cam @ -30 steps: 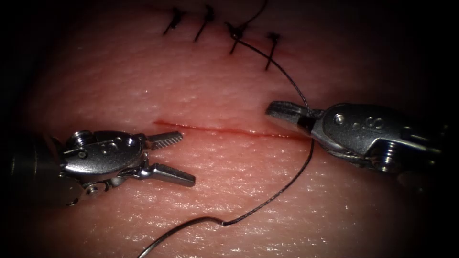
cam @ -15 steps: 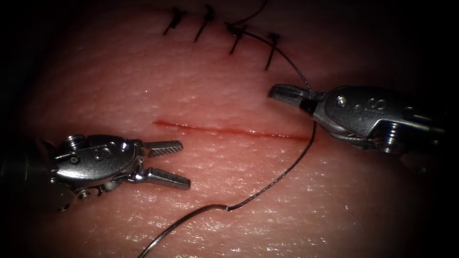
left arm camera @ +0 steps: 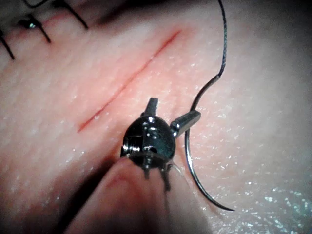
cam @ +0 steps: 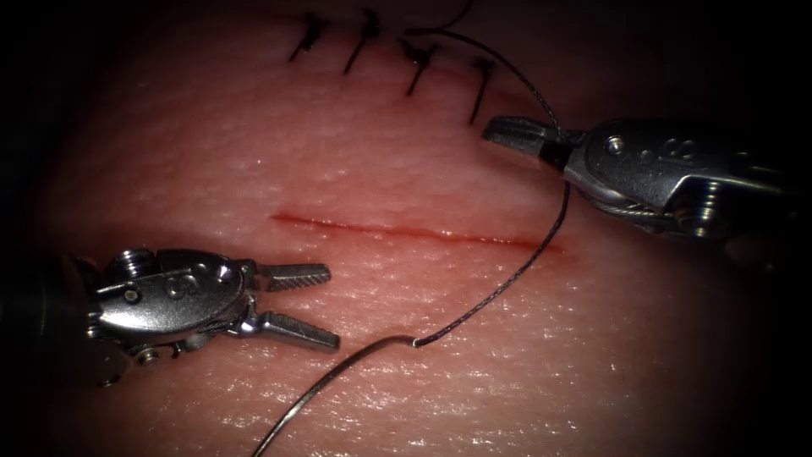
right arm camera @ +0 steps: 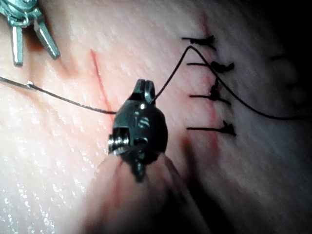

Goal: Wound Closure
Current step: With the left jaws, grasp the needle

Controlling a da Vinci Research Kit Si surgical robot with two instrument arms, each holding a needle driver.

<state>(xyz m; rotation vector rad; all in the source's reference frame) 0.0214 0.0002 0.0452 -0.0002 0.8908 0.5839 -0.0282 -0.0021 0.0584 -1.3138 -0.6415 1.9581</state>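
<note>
Pink tissue point(cam: 254, 152) lies under both tools, a red cut point(cam: 406, 230) running between them. Beyond the right tool point(cam: 516, 135), four dark stitches point(cam: 397, 51) close an older wound. Its jaws are clamped on the thread point(cam: 516, 271), which comes from the stitches, passes through the grip and drops across the cut to the needle point(cam: 330, 389). That curved needle lies loose on the tissue just beside the left tool point(cam: 296, 305), whose jaws stand parted and hold nothing.
</note>
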